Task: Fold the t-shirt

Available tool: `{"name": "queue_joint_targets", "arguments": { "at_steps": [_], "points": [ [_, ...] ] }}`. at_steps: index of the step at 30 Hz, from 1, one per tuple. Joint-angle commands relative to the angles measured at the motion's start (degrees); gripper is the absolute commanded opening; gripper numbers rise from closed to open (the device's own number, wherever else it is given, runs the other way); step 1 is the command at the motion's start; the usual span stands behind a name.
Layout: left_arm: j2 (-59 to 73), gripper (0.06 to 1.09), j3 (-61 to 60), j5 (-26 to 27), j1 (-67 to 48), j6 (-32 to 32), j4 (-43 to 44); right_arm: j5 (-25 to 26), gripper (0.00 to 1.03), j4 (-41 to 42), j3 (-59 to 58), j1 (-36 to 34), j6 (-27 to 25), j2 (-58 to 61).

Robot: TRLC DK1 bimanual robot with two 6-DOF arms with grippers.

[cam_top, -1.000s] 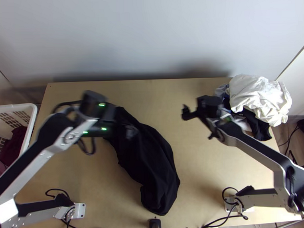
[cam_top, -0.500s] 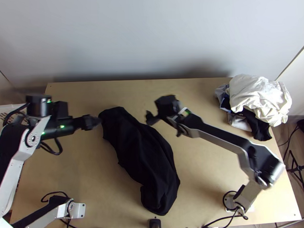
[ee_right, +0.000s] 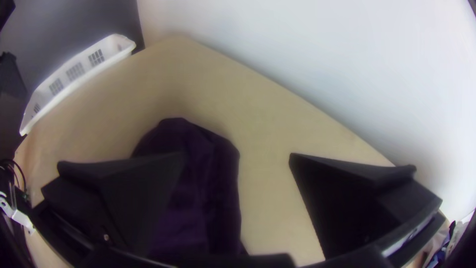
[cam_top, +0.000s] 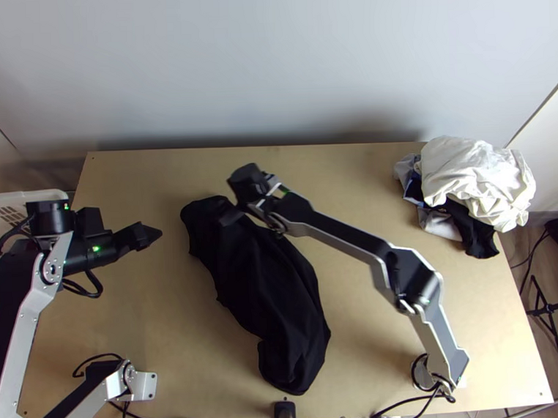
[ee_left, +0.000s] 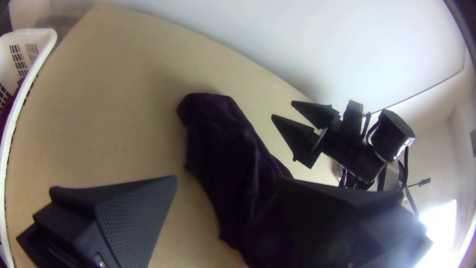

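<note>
While the dark t-shirt (cam_top: 271,297) lies bunched in a long, wrinkled strip on the wooden table (cam_top: 384,293), the top view puts its narrower end towards the far side and its other end close to the near edge. In that view the left gripper (cam_top: 151,234) is apart from the cloth, between the white basket (cam_top: 29,197) and the shirt's far end, and the right gripper (cam_top: 229,214) is over that far end. A heap of clothes, with a white cloth (cam_top: 476,180) on top, lies at the table's far right corner. In the left wrist view, the left gripper (ee_left: 226,178) has its jaws spread wide and grips nothing; the right one's two fingers (ee_left: 297,139) stand apart beyond the shirt. In the right wrist view, the right gripper (ee_right: 237,155) is also wide open, with no cloth gripped, and one finger partly covers the shirt from sight.
</note>
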Motion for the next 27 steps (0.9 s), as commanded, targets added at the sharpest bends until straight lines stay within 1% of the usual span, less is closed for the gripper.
{"name": "queue_joint_targets", "arguments": {
  "at_steps": [1, 3, 7, 14, 27],
  "points": [
    [-1.26, 1.02, -3.44, 1.47, 3.33, -0.74, 1.73, -0.02, 0.98, -8.01, 18.69, 2.70, 0.05, 11.79],
    [-1.26, 1.02, -3.88, 1.82, 3.77, -0.83, 1.91, -0.02, 0.98, -10.04, 24.06, 3.23, -0.04, 14.96],
    [-1.61, 1.02, -5.20, 1.82, 4.21, -0.74, 2.43, -0.37, 0.98, -7.93, 25.81, 4.54, -0.92, 16.89],
    [-3.37, 1.02, -8.63, 3.40, 6.15, -0.74, 3.40, -0.81, 0.98, -9.95, 25.64, 6.92, 0.05, 17.51],
    [-5.92, 1.02, -13.11, 3.49, 6.32, -1.45, 4.90, -1.34, 0.97, -10.56, 25.46, 7.71, 0.57, 19.53]
  ]
}}
